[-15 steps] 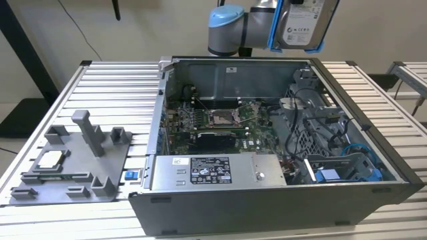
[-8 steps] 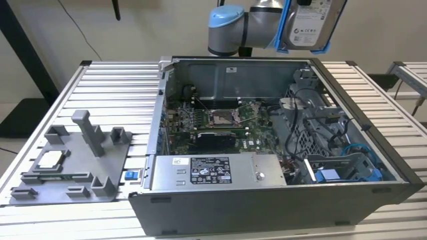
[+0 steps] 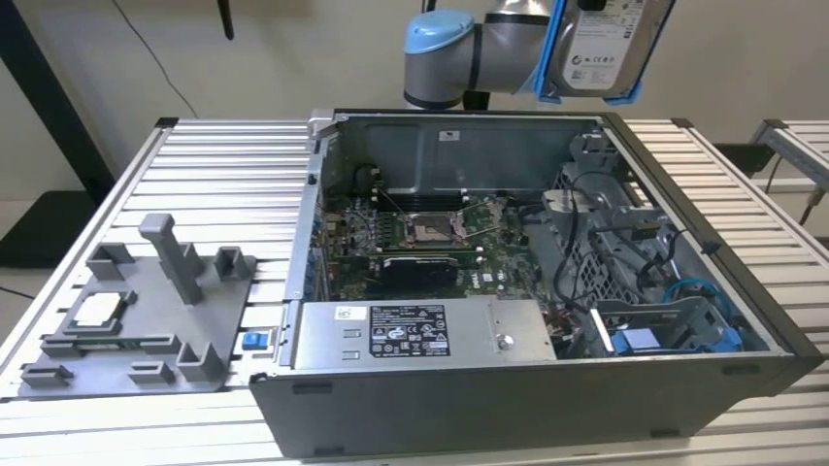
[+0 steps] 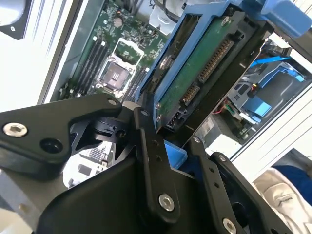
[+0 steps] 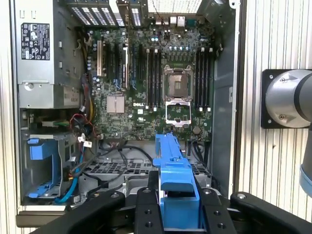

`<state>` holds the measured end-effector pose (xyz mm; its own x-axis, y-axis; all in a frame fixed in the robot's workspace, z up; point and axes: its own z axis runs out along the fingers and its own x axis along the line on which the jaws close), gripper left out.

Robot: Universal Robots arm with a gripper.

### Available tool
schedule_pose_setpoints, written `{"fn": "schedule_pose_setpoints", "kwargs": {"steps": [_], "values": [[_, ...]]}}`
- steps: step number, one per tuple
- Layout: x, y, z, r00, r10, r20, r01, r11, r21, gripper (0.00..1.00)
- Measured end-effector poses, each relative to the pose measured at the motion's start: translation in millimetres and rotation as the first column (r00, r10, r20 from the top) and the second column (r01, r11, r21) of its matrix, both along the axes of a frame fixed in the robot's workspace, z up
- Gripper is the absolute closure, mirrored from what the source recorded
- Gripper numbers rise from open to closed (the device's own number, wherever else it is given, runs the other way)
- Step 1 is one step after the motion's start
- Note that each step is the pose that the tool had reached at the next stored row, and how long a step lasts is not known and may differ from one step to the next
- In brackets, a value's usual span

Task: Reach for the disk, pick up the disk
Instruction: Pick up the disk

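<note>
The disk point(image 4: 195, 73) sits clamped between the black fingers point(image 4: 151, 161) of the gripper point(image 4: 180, 141), so nothing separates hand and drive: it lies directly ahead of the palm, its long axis running straight out from the fingers (the green circuit-board face and connector row show in the second wrist view). In the first wrist view its blue frame point(image 5: 173, 175) juts out edge-on over the open computer case point(image 5: 222, 97). Farther off, in the exterior view, the disk point(image 3: 607, 44) hangs high and apart from the case point(image 3: 518, 408), labelled face outward, with the grey fixture plate point(image 3: 130, 330) well aside.
</note>
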<state>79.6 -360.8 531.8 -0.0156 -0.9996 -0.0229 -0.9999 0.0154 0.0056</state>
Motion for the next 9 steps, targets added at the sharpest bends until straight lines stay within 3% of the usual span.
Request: {"fn": "schedule_pose_setpoints", "kwargs": {"steps": [7,9], "values": [[0.0,-0.3,0.0,1.0,0.0,0.0,0.0,1.0,0.0001,1.0],[0.1,-2.7,-0.2,1.0,0.0,0.0,0.0,1.0,0.0001,1.0]]}}
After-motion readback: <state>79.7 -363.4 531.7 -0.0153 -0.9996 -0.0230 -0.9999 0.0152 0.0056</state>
